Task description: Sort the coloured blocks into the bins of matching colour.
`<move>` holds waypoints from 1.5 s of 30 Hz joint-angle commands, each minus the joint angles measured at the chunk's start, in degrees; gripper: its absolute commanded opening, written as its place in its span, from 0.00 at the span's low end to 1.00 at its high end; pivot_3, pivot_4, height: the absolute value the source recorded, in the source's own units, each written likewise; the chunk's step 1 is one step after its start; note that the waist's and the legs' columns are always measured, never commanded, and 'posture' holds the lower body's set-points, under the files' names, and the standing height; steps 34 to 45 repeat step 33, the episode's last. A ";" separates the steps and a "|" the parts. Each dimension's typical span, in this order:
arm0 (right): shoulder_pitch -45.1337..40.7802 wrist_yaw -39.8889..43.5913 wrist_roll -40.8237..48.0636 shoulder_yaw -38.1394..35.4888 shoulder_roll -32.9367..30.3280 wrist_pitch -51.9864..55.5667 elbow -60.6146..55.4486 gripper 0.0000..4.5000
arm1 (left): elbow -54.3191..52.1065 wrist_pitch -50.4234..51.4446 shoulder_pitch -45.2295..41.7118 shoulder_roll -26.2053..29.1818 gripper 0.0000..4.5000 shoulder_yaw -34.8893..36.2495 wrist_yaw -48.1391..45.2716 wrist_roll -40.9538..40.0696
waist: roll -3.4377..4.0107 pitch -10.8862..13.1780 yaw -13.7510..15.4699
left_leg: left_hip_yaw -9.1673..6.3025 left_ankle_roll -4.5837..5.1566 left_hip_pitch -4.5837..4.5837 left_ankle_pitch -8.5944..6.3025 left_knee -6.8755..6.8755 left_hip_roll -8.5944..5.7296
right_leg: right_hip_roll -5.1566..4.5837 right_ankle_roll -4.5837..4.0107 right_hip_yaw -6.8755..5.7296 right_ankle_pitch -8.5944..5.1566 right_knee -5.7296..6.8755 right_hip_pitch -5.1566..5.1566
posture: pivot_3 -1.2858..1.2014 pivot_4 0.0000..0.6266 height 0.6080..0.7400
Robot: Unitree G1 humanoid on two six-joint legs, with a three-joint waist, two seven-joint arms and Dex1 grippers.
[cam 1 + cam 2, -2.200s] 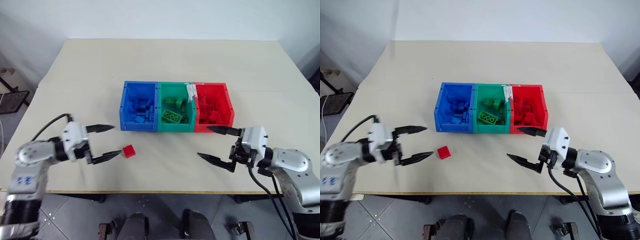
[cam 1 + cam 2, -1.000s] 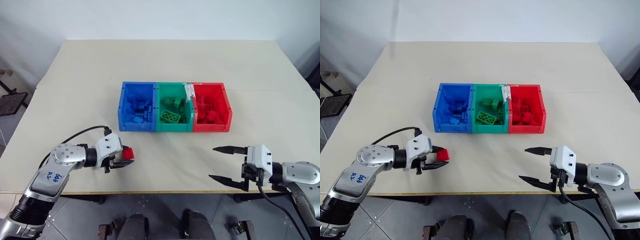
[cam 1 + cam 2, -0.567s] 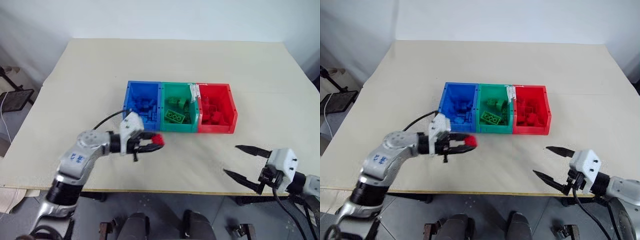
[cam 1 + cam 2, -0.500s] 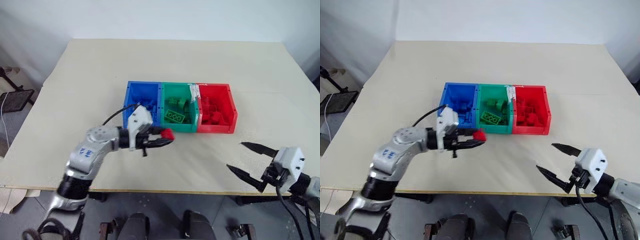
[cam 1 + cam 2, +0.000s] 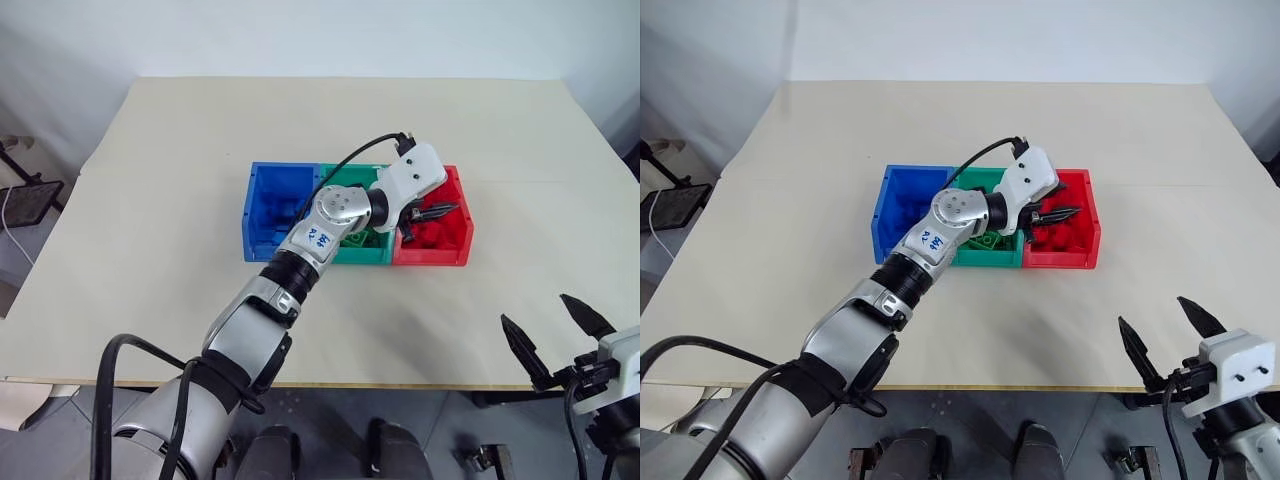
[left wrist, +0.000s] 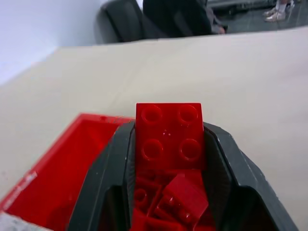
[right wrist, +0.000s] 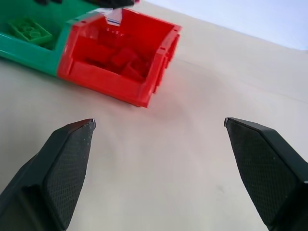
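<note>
Red brick (image 6: pixel 169 135) sits pinched in the left hand (image 5: pixel 432 212), poised over the red bin (image 5: pixel 462 238) and not yet let go. Blue (image 5: pixel 258 215) and green (image 5: pixel 975 258) bins already hold bricks; the surface (image 5: pixel 200 150) carries none. Right hand (image 5: pixel 1168 345) is spread, idle.

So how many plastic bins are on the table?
3, joined in a row: blue plastic bin on the robot's left, green plastic bin in the middle, red plastic bin on the right.

Left hand (image 5: pixel 437 212) over red bin (image 5: pixel 462 243)
</note>
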 commanded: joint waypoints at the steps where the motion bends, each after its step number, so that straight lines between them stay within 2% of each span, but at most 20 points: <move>1: 0.79 -0.93 -0.43 0.26 0.45 -2.03 -2.49 1.00 | 1.99 -3.83 -2.50 -0.53 0.53 1.98 -0.62 0.44 | 0.00 0.00 0.10 | 0.00 0.01 0.00 -0.01 0.02 0.00 | 0.00 0.00 0.00 0.00 0.00 0.00 | 0.52 0.24 1.00; 5: -1.52 -0.36 -0.62 1.28 -1.23 -2.65 -0.47 1.00 | 0.50 -5.28 -1.62 0.63 0.80 2.76 -3.19 0.51 | -0.01 0.01 0.29 | -0.01 0.05 -0.02 -0.03 0.10 0.00 | 0.00 0.00 0.01 0.00 0.00 0.02 | 0.52 0.24 1.00; 8: -5.18 2.40 -0.21 2.37 -5.06 -1.97 2.23 1.00 | -6.72 -5.51 2.94 4.46 0.99 3.77 -11.77 -2.43 | 0.01 -0.01 -0.06 | 0.03 0.07 -0.03 -0.04 0.16 0.00 | -0.02 0.00 0.03 0.00 0.01 0.02 | 0.52 0.24 1.00; 11: -7.79 5.88 0.97 3.39 -8.44 -1.84 5.29 1.00 | -13.98 -5.44 8.13 9.84 0.99 4.97 -14.17 -2.71 | 0.03 -0.02 -0.50 | 0.06 0.07 0.12 -0.04 0.07 0.06 | 0.01 0.00 0.04 0.00 0.15 0.00 | 0.52 0.24 1.00; 16: -14.15 11.82 2.02 6.36 -13.62 -1.90 10.78 1.00 | -32.68 -2.75 20.82 21.41 0.99 7.53 -21.89 -6.61 | 0.06 -0.03 -1.70 | 0.06 0.05 0.18 -0.04 0.08 0.09 | -0.01 0.00 0.04 0.00 0.26 0.01 | 0.52 0.24 1.00; 20: -20.31 17.32 1.85 10.32 -17.44 -1.98 16.22 1.00 | -45.06 0.42 33.63 32.87 0.99 13.93 -23.94 -10.14 | 0.09 -0.02 -2.03 | 0.04 0.00 0.22 -0.07 0.14 0.13 | 0.00 0.00 0.03 0.00 0.33 0.02 | 0.52 0.24 1.00; 24: -23.40 21.37 1.41 12.27 -19.71 -3.01 20.11 1.00 | -52.69 2.70 43.17 39.74 0.99 18.67 -24.69 -12.85 | 0.07 -0.02 -1.13 | -0.07 -0.04 0.20 -0.10 0.21 0.15 | -0.01 0.01 -0.06 0.01 0.35 0.08 | 0.52 0.24 1.00; 27: -27.22 25.35 0.81 14.53 -22.06 -3.74 24.08 1.00 | -58.45 6.05 55.40 45.14 0.99 26.37 -23.75 -15.10 | 0.07 -0.01 -1.48 | -0.03 -0.05 0.22 -0.13 0.22 0.12 | -0.06 0.04 -0.05 0.02 0.29 0.11 | 0.52 0.24 1.00; 29: -29.48 27.02 0.76 15.66 -22.98 -3.97 26.12 1.00 | -59.25 5.53 61.23 46.69 0.99 29.50 -23.13 -15.26 | 0.07 -0.01 -1.71 | 0.00 -0.08 0.29 -0.15 0.16 0.16 | -0.05 0.04 -0.06 0.02 0.34 0.10 | 0.52 0.24 1.00; 33: -31.67 29.31 0.78 16.41 -23.93 -4.47 28.13 1.00 | -60.31 6.58 64.88 46.44 0.99 30.85 -21.78 -16.52 | 0.08 0.00 -1.15 | -0.02 -0.12 0.28 -0.17 0.22 0.20 | -0.02 0.03 -0.11 0.02 0.36 0.12 | 0.52 0.24 1.00; 45: -31.67 29.31 0.78 16.41 -23.93 -4.47 28.13 1.00 | -60.31 6.58 64.88 46.44 0.99 30.85 -21.78 -16.52 | 0.08 0.00 -1.15 | -0.02 -0.12 0.28 -0.17 0.22 0.20 | -0.02 0.03 -0.11 0.02 0.36 0.12 | 0.52 0.24 1.00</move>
